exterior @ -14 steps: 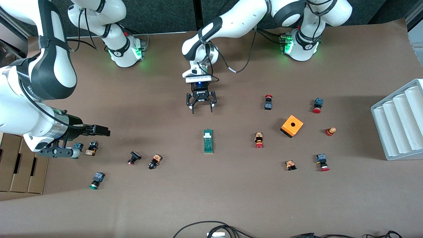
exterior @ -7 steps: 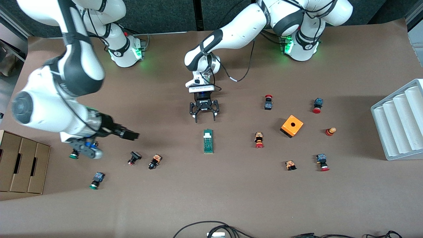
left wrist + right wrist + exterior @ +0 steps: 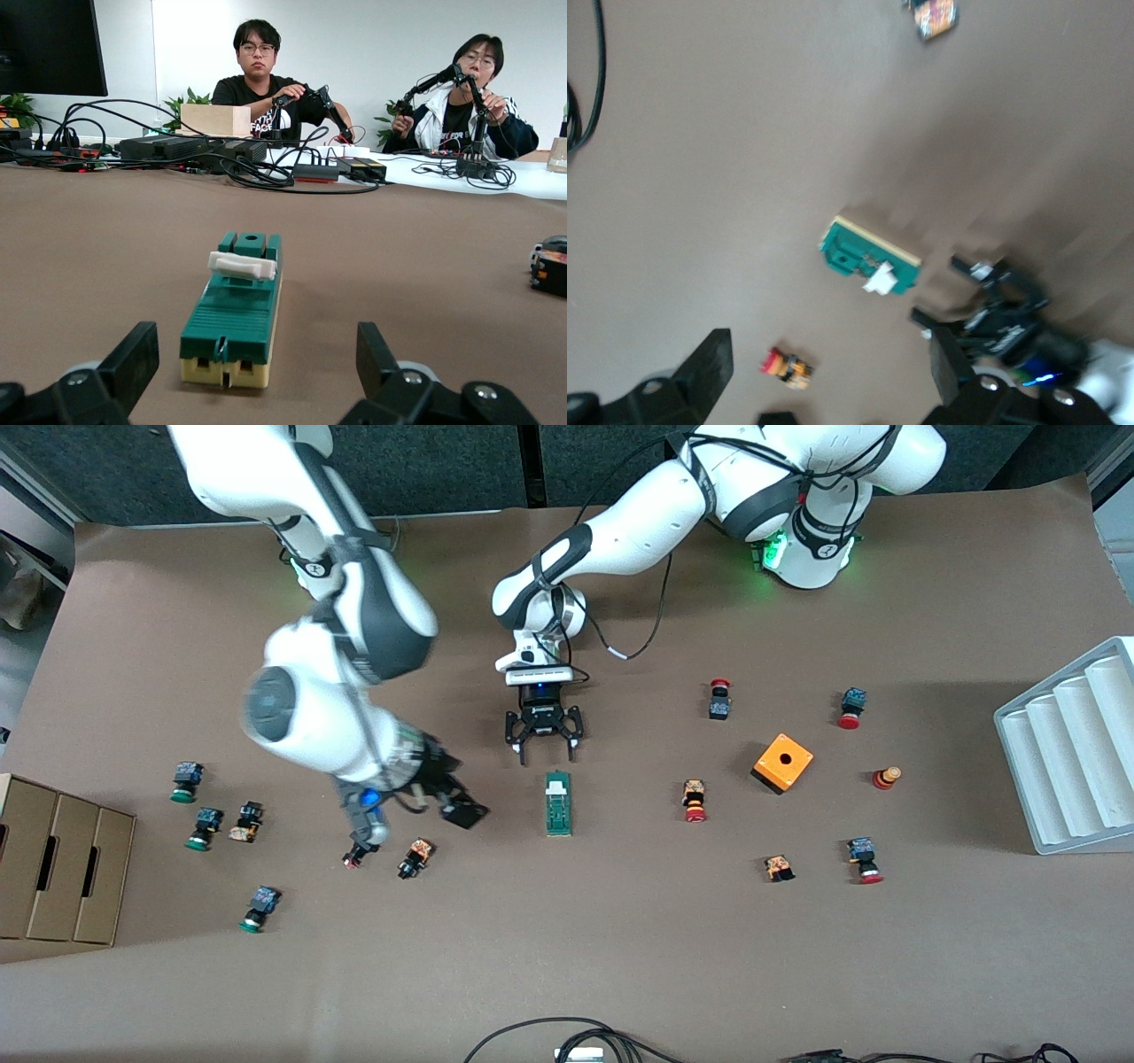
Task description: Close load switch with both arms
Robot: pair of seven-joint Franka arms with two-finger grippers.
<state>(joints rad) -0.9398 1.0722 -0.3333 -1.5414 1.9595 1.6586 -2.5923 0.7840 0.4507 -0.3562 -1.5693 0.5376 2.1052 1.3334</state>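
Load switch (image 3: 558, 803) flat on the brown counter (image 3: 620, 957), mid-counter, white tab at the end toward the arms' bases. Left pincer (image 3: 543, 747) low just past that tabbed end, released, fingers spread, not touching. Right pincer (image 3: 416, 815) over the counter beside the switch toward the right arm's end, near a small push button (image 3: 415, 857), released too. Left wrist view: switch (image 3: 236, 310) between the fingers (image 3: 133, 354), white tab raised. Right wrist view: switch (image 3: 868, 257) from above, left pincer (image 3: 992, 305) beside it.
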